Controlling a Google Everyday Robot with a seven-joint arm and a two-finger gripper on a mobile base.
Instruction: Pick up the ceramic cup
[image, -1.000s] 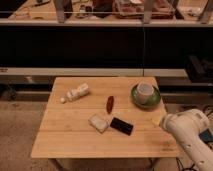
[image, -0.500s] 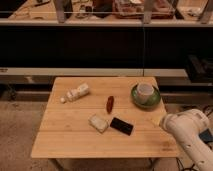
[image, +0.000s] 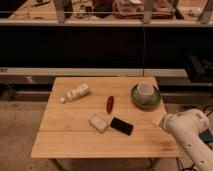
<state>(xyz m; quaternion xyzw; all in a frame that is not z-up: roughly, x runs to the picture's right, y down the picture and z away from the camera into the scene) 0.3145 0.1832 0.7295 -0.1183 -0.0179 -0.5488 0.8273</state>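
1. The ceramic cup is white and round with its mouth open upward. It stands upright on the green dish, roughly at its middle and touching it.
2. The green dish is my landmark. It is round and wider than the cup, and it lies flat on the wooden table at the far right corner as I view it.
3. The gripper is on the near side of the green dish, a little to its right in view, above the table's right edge. It is apart from both dish and cup, and I see no contact with anything. I cannot tell whether it is released or clenched.
4. The white arm is bulky. It runs from the gripper down and to the right, away from the green dish, and leaves the view at the bottom right.
5. The small red object lies on the table near the green dish, to its left in view, not touching it.
6. The white bottle-like object lies on its side well left of the green dish, about level with it. Its narrow end points away from the dish.
7. The black flat object lies left of the green dish and nearer the camera, apart from the dish.
8. The pale block is farther left from the green dish, just beside the black flat object. I cannot tell whether the two touch.
9. The dark shelving stands behind the green dish, beyond the table's far edge.
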